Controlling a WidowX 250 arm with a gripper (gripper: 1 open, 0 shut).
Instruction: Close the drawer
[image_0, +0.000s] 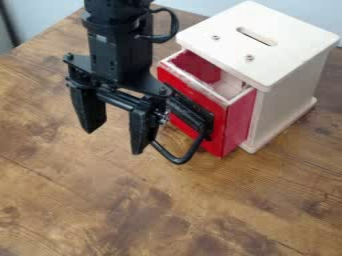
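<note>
Gripper (115, 131) stands wide before open red drawer (235, 123).
Cream-white housing (266, 48) sits behind on wooden table (100, 200).

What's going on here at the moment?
The robot arm's tool is open and holding nothing, with its fingers pointing down in front of the red drawer. The drawer sits partly pulled out of the cream-white housing, so it isn't closed yet.

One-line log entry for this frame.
task: close drawer | drawer: pulled open | claw: open, beside drawer | housing: upright
</note>
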